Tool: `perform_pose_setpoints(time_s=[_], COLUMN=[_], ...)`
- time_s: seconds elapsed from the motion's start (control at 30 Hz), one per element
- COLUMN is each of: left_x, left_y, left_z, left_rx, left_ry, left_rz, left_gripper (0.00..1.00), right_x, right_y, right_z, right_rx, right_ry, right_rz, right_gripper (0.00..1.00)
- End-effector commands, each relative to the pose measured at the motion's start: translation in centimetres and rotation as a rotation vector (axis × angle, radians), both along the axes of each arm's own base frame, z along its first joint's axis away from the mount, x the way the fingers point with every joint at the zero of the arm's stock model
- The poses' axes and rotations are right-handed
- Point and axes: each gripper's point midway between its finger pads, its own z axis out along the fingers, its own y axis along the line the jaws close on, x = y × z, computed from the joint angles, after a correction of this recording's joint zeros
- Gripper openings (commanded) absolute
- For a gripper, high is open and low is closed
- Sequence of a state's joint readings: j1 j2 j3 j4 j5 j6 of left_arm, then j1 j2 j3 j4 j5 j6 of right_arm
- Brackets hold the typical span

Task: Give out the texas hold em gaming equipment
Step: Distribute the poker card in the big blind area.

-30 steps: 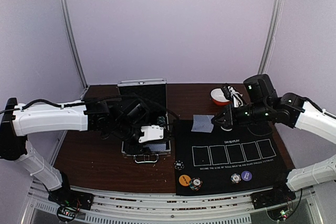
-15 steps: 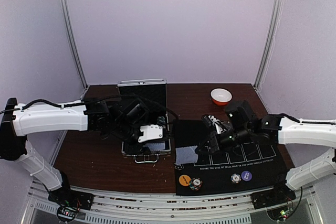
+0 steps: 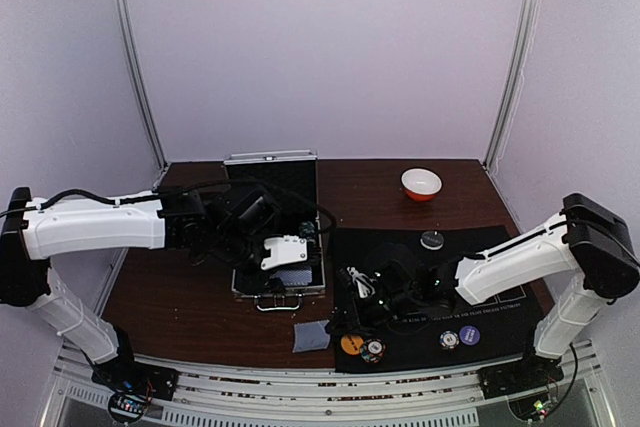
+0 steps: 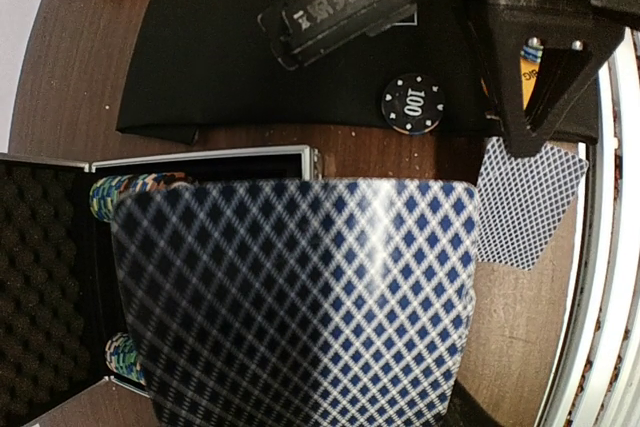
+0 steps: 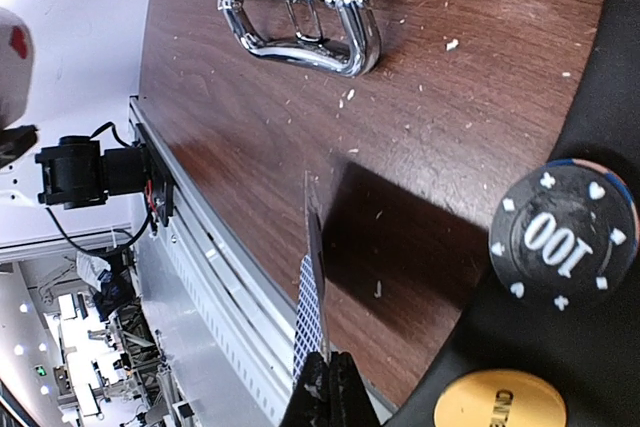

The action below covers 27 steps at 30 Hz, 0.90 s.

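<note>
- Grip on the right: the right claw (image 5: 322, 392) is clamped shut on the edge of a grey-blue diamond-backed playing card (image 5: 311, 297), which the wrist camera sees edge-on.
- From above, that card lies over the brown wooden surface (image 3: 190, 297) near its front edge, just left of the black felt mat (image 3: 480, 247). I cannot tell whether it touches the wood.
- The left claw (image 3: 284, 253) hovers over the open silver aluminium case (image 3: 270, 158). It holds a second diamond-backed card (image 4: 300, 297), which fills its wrist view and hides the fingers.
- Striped poker chips (image 4: 130, 190) sit in the case's black foam.
- A black "100" chip (image 5: 565, 232) rests at the mat's left edge, near an orange round disc (image 3: 350, 344) and a small striped chip stack (image 3: 372, 350).
- A purple-blue disc (image 3: 470, 335) and another chip stack (image 3: 450, 339) sit further right.
- A dark disc (image 3: 432, 239) lies near the mat's far edge.
</note>
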State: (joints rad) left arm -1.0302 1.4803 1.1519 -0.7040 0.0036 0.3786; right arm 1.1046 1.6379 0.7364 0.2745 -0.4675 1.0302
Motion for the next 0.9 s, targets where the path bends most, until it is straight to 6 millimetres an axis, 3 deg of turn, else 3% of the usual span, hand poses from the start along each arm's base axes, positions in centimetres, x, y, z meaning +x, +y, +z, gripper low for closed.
perform_pose_setpoints(time_s=[0.0,0.27,0.6,0.77,0.87], left_x=[0.6,0.6,0.5,0.5,0.4], left_y=[0.0,0.2,0.1,0.0,0.0], left_z=[1.3,1.3,1.4,1.8,2.1], left_rx=[-0.050,-0.047,-0.053,-0.061,-0.071], left_ry=[-0.027,-0.025,-0.021,-0.027,-0.027], left_rz=[0.023,0.021,0.018,0.016,0.008], left_gripper=[0.53,0.53,0.53,0.53,0.53], right_x=[0.5,0.6,1.9,3.5,4.9], right_y=[1.4,0.6,-0.9,-2.4,-2.7], right_z=[-0.2,-1.4,1.7,4.9,9.3], right_rx=[0.005,-0.091,-0.147,-0.116,0.043], right_ry=[-0.010,-0.037,-0.132,-0.214,-0.292], right_rz=[-0.034,-0.026,-0.045,-0.082,-0.102], right_gripper=[0.00,0.00,0.30,0.43,0.64])
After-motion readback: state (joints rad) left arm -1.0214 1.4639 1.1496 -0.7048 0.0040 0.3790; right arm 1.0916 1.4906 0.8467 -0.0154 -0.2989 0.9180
